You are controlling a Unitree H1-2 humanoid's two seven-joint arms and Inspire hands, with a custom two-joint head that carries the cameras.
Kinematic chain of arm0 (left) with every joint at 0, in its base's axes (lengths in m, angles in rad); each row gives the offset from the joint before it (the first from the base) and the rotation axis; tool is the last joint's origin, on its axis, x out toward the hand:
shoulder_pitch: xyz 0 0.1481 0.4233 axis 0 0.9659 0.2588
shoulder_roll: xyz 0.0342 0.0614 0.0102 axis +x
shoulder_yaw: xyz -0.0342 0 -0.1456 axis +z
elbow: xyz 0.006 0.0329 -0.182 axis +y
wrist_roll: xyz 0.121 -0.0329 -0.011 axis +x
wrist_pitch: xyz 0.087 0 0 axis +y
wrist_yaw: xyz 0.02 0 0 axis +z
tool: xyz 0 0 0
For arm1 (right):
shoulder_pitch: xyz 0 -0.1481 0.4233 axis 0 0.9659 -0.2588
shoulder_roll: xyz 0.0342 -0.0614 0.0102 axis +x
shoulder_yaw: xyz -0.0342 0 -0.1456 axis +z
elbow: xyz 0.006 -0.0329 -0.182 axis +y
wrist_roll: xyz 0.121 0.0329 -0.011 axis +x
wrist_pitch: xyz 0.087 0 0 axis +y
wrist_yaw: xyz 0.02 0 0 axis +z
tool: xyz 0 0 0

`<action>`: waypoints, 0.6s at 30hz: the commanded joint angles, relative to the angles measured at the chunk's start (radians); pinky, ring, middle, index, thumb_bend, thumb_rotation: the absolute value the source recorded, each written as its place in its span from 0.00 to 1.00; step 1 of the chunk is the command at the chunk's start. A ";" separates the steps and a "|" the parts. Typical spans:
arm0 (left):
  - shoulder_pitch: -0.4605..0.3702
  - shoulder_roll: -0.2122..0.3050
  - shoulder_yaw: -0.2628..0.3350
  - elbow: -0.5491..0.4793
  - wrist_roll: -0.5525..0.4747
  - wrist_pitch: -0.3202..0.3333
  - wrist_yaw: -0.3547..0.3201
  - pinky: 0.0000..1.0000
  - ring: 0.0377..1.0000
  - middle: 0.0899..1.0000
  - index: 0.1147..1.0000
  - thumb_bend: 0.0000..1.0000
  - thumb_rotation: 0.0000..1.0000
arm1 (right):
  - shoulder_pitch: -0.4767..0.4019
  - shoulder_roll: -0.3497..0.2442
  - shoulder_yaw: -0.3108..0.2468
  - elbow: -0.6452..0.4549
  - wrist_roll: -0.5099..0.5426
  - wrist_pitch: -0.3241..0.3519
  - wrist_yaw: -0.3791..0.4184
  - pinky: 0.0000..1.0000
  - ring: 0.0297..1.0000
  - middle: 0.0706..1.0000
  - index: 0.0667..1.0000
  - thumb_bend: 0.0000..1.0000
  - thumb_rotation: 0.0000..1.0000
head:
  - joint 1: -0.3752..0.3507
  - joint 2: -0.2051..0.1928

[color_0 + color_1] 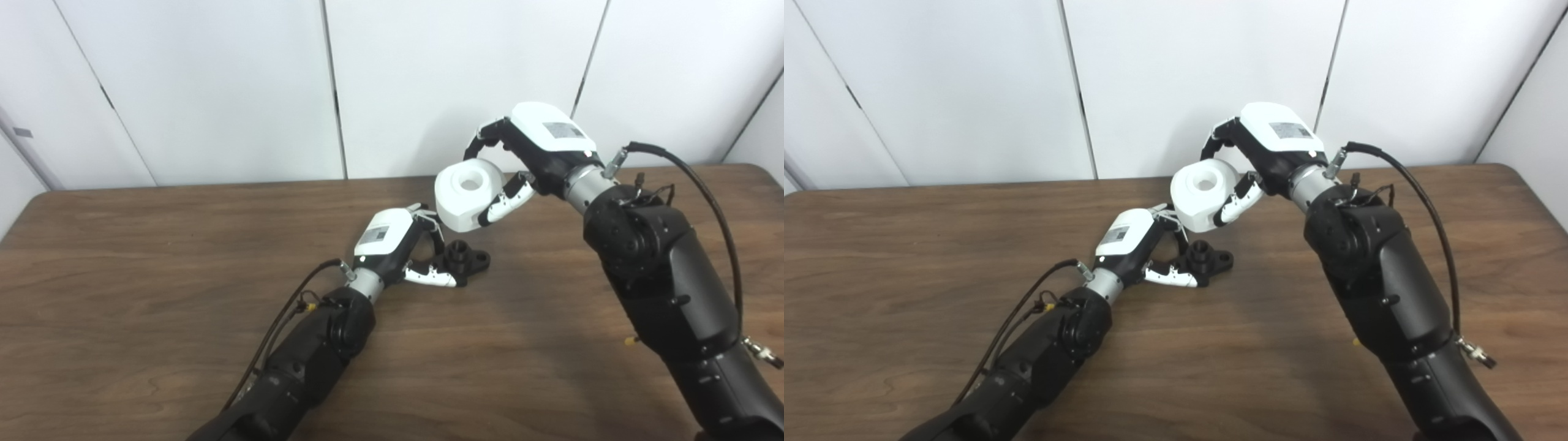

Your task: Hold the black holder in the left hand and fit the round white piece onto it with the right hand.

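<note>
The black holder (467,257) lies on the brown table (153,263), near its middle. My left hand (404,245) is at the holder's left side, fingers curled around its near end; the grip is still closing on it. My right hand (520,165) is shut on the round white piece (468,195), a chunky white block with a round hole on top. It holds the piece in the air, just above and a little behind the holder, clear of it. Both also show in the right eye view: the holder (1208,258) and the white piece (1205,195).
White wall panels (429,79) stand right behind the table's far edge. A black cable (710,202) loops off my right forearm, and another (288,312) off my left forearm. Bare tabletop lies to the left and right of the arms.
</note>
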 commanded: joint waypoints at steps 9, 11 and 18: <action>0.065 0.034 -0.022 -0.007 -0.020 -0.007 -0.081 0.91 0.93 0.81 0.40 0.53 0.08 | -0.039 -0.021 -0.019 -0.024 0.011 -0.014 -0.028 0.67 0.74 0.69 0.44 0.52 0.13 | 0.007 0.002; 0.073 0.044 -0.024 -0.021 -0.026 -0.017 -0.086 0.92 0.93 0.82 0.41 0.52 0.08 | -0.036 -0.020 -0.016 -0.023 0.010 -0.014 -0.027 0.67 0.74 0.69 0.44 0.52 0.13 | 0.012 0.001; 0.108 0.068 -0.020 -0.081 -0.035 -0.017 -0.115 0.93 0.94 0.83 0.41 0.52 0.08 | -0.021 -0.008 -0.010 -0.014 0.018 -0.014 -0.030 0.70 0.74 0.69 0.44 0.52 0.13 | 0.015 -0.001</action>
